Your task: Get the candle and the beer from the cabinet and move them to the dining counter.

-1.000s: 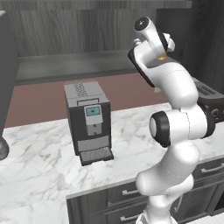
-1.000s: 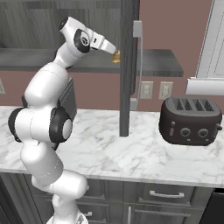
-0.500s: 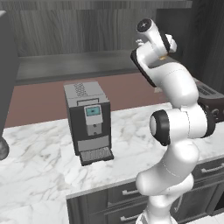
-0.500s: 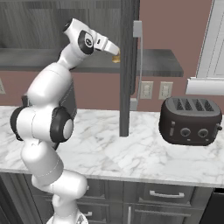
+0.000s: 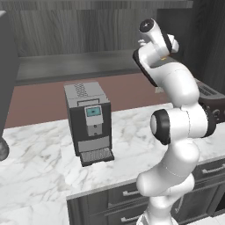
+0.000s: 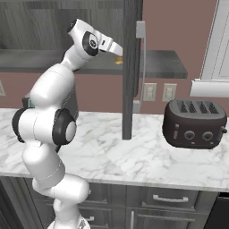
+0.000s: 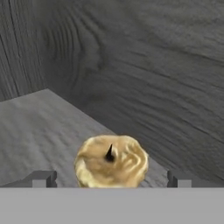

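The white arm reaches up into the open cabinet (image 6: 58, 27), its hand deep on the dark wood-grain shelf. From the hand's own camera the candle (image 7: 111, 161) sits right in front, a stubby pale-yellow lump with a short dark wick, standing on the cabinet floor near the back wall. The two fingers (image 7: 43, 179) stand wide apart, one on each side of the candle, released and not touching it. From the right base view the gripper (image 6: 117, 57) hovers at shelf height, a small yellow spot just under its tip where the candle (image 6: 118, 61) sits. The cabinet door (image 6: 131, 67) hangs open edge-on, its silver bar handle facing right. Below, on the marble counter (image 5: 39, 167), a dark coffee machine (image 5: 88, 123) stands to the arm's left and a black four-slot toaster (image 6: 197, 123) sits to its right, well apart. Two wall outlets (image 6: 159, 92) show on the reddish wall behind.
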